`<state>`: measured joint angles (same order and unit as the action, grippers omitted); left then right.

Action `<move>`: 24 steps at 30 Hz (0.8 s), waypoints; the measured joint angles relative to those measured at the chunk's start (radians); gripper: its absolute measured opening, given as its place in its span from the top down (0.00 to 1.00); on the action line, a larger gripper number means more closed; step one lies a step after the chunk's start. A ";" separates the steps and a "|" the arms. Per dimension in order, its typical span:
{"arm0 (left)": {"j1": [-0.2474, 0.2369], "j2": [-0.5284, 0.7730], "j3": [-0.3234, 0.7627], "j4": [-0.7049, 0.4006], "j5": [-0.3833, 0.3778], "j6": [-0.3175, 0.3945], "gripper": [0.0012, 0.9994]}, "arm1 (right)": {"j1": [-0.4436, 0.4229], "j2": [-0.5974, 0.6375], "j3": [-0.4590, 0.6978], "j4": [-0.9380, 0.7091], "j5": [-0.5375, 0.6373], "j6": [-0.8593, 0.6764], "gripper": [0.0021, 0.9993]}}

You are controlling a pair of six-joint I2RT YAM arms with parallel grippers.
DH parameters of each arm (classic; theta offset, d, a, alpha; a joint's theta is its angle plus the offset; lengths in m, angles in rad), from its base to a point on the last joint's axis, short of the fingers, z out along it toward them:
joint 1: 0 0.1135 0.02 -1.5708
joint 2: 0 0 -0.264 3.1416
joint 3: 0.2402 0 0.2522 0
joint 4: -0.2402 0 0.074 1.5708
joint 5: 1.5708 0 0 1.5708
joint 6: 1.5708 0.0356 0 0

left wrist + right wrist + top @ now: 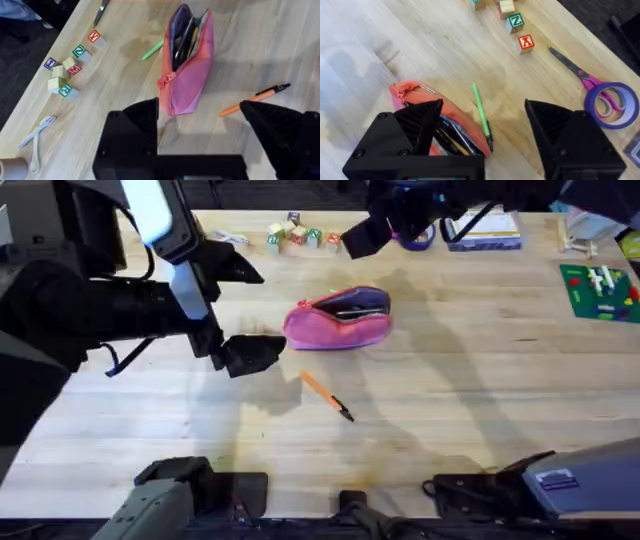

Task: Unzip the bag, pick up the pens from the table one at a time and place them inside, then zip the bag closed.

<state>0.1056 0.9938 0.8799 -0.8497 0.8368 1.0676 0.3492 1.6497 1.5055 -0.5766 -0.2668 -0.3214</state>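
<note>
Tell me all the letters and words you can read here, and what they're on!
"Y" in red on a block.
"Z" in green on a block.
"Z" in green on a block.
The red letter on the block beside it is too blurred to be sure of.
The letters on the other blocks are too small to read.
The print on the purple book is too small to read.

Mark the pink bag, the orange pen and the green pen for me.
pink bag (335, 328), overhead view, on the fabric side below the open zipper.
orange pen (322, 391), overhead view, on the middle of the orange barrel.
green pen (480, 111), right wrist view, on the middle of the green barrel.
</note>
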 joint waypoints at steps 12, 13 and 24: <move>0.000 0.000 0.000 0.000 0.000 0.000 0.01 | -0.008 0.000 0.000 0.000 0.038 0.000 0.00; 0.000 0.000 0.000 0.000 0.000 0.000 0.01 | -0.008 0.000 0.000 0.000 0.038 0.000 0.00; 0.000 0.000 0.000 0.000 0.000 0.000 0.01 | -0.008 0.000 0.000 -0.006 0.038 0.016 0.00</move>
<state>0.1055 0.9939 0.8799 -0.8494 0.8368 1.0676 0.3416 1.6494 1.5055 -0.5830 -0.2291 -0.3056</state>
